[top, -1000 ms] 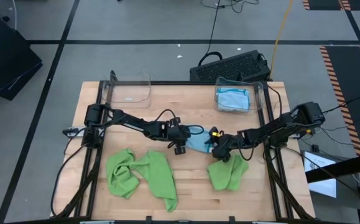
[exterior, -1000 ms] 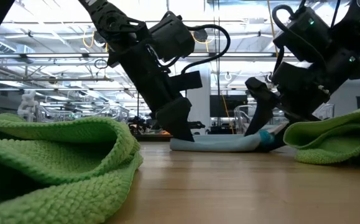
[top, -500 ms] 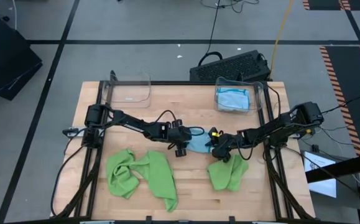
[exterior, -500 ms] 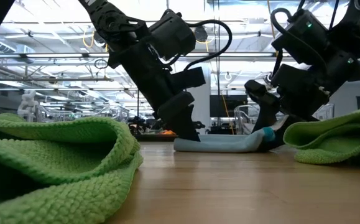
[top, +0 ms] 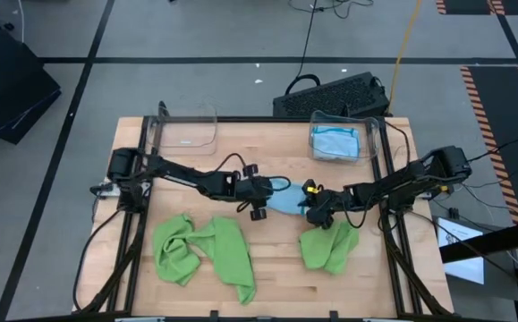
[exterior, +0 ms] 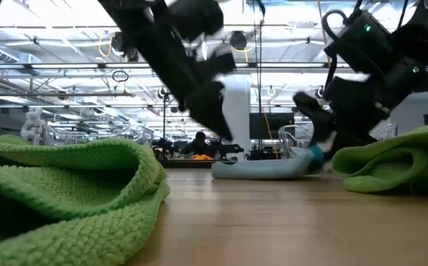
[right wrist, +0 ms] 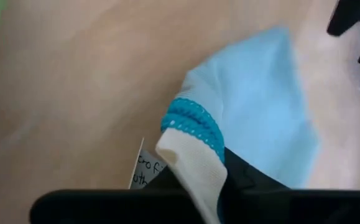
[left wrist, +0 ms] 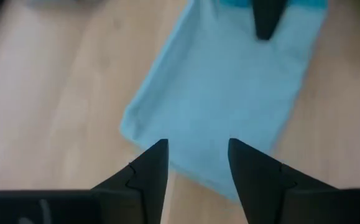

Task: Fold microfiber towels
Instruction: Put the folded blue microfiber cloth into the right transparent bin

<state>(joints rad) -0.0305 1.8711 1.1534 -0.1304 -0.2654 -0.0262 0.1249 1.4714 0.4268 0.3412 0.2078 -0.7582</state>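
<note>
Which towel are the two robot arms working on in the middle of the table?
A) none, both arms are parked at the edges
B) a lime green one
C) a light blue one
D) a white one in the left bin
C: the light blue towel lies between both arms, and the right gripper has its fingers shut on the towel's corner.

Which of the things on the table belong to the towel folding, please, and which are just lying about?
Job:
- light blue towel, pinched by right gripper
- left gripper, over it
- green towels
- blue towel in bin

Lying about:
- empty clear bin
- black case, behind the table
</note>
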